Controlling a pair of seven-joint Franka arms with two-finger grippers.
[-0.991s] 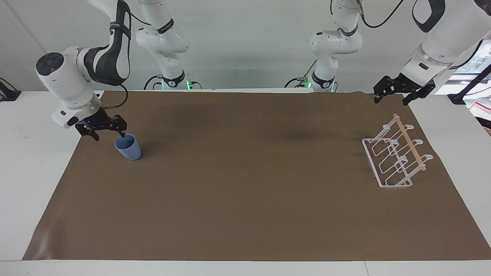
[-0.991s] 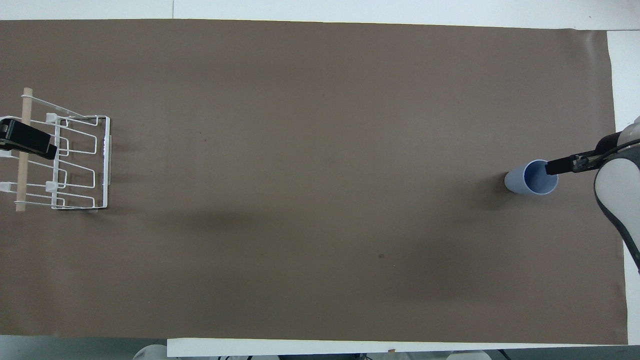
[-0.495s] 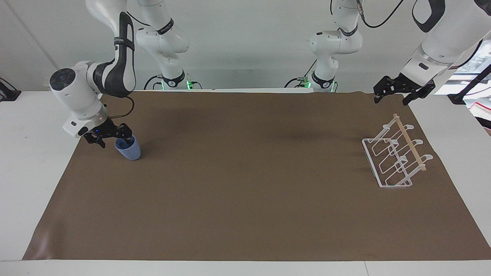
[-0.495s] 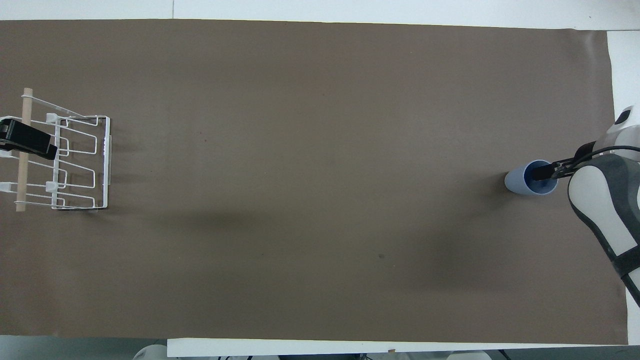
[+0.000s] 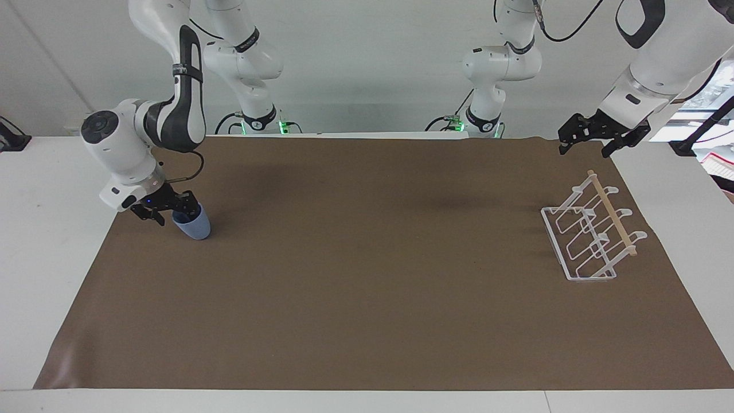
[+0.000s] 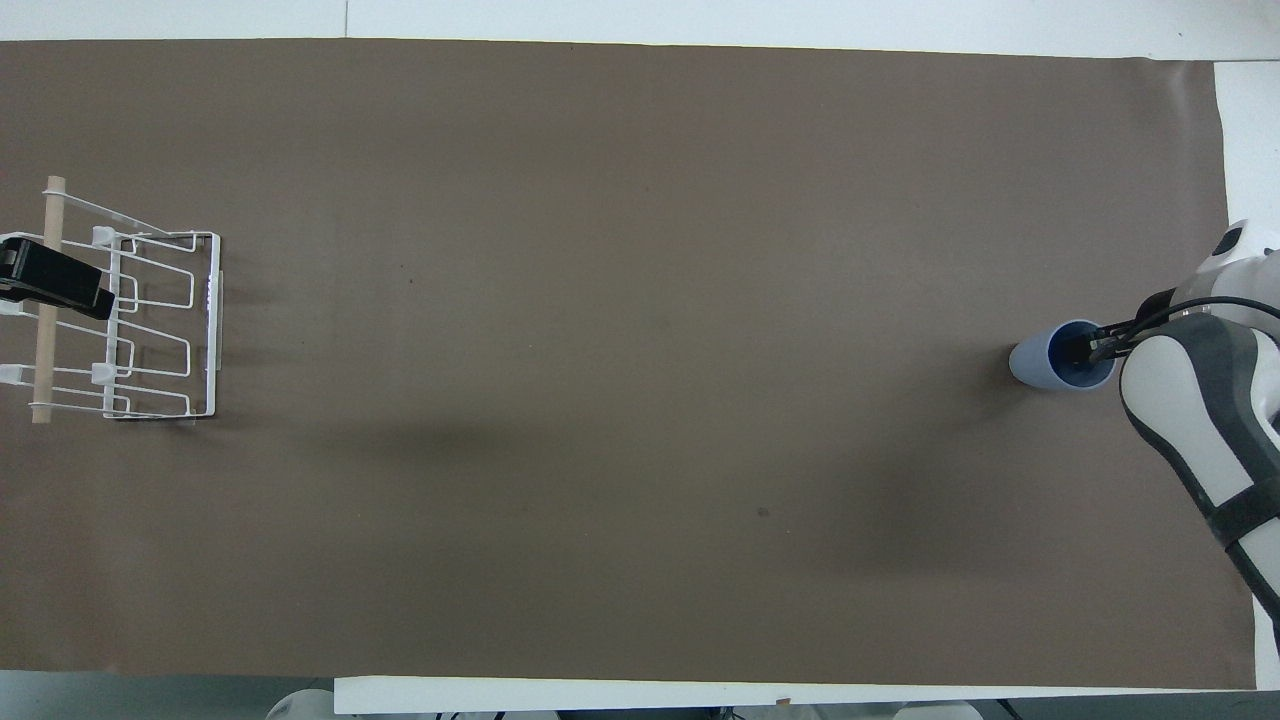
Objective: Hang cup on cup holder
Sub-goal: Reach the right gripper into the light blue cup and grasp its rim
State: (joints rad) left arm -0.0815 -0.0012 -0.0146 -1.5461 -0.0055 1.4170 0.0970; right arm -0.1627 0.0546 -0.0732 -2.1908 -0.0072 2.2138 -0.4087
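Note:
The light-blue cup (image 5: pixel 196 229) stands upright on the brown mat at the right arm's end of the table; it also shows in the overhead view (image 6: pixel 1030 362). My right gripper (image 5: pixel 175 215) is low at the cup's rim, open, with one finger down inside the cup and the other outside its wall; in the overhead view the right gripper (image 6: pixel 1085 349) reaches into the cup's mouth. The white wire cup holder (image 5: pixel 590 236) with its wooden rod stands at the left arm's end (image 6: pixel 150 330). My left gripper (image 5: pixel 582 148) waits open in the air over the mat, near the cup holder.
The brown mat (image 5: pixel 367 269) covers most of the white table. In the overhead view the raised left gripper (image 6: pixel 50 285) overlaps the holder's rod. My two arms' bases stand at the robots' edge of the table.
My right gripper has come down and moved over the cup, so one finger now sits inside it. The cup, the holder and the left arm have not moved.

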